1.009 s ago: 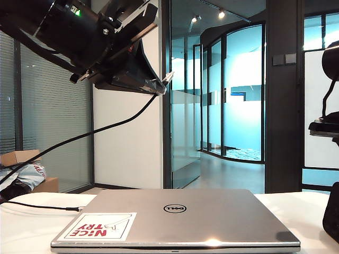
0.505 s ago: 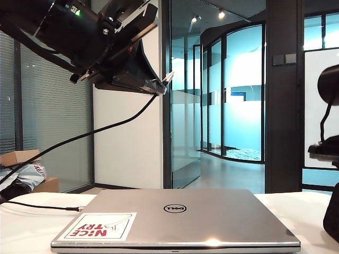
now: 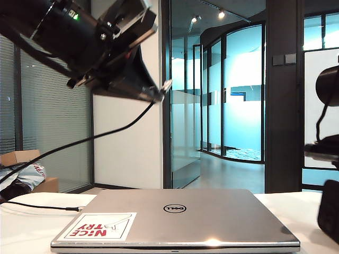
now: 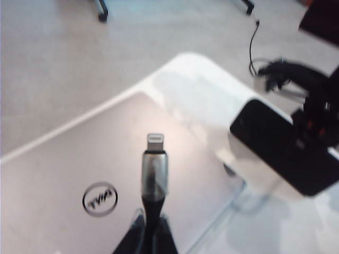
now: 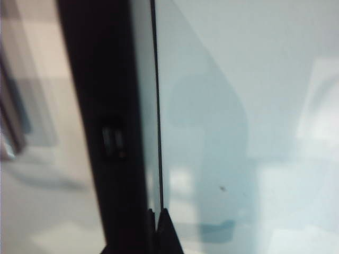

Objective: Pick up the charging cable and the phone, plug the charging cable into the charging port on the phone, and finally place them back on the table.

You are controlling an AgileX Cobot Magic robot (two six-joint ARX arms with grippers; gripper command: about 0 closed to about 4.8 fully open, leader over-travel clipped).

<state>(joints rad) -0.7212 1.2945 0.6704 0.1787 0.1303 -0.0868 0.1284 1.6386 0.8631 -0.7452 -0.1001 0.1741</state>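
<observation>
Cable first: you're holding the charging cable (image 4: 154, 180) in the left pincer (image 4: 151, 233), clenched on the black boot just behind the silvery plug, w/ the plug tip sticking out free, high above the laptop (image 3: 177, 217). From the exterior cam the cord is trailing down from the pincer and out past the picture's left edge. It's looking light and floppy, so only the short stiff stub past the fingers will steer; gripping close to the plug, as you're doing, is prob. the right hold. The tip is small and likely bends if it's pushed in crooked.

Phone: the phone (image 5: 106, 132) is sitting in the right pincer (image 5: 159, 222), seen edge-on in the right wrist cam, fingers closed on its thin side, approx. level w/ the laptop's far-right edge and off that side. It's a stiff, smooth slab, prob. slippery, and an edge pinch gives little margin, so you're wanting gentle, straight pushing.

Views: the left wrist cam is showing plug and phone together, the phone lying beyond the laptop's corner; the exterior cam isn't showing the phone clearly, just the right arm's dark bulk. The right wrist cam alone is showing a dark slot on the phone's edge, too blurred to call it the port.
</observation>
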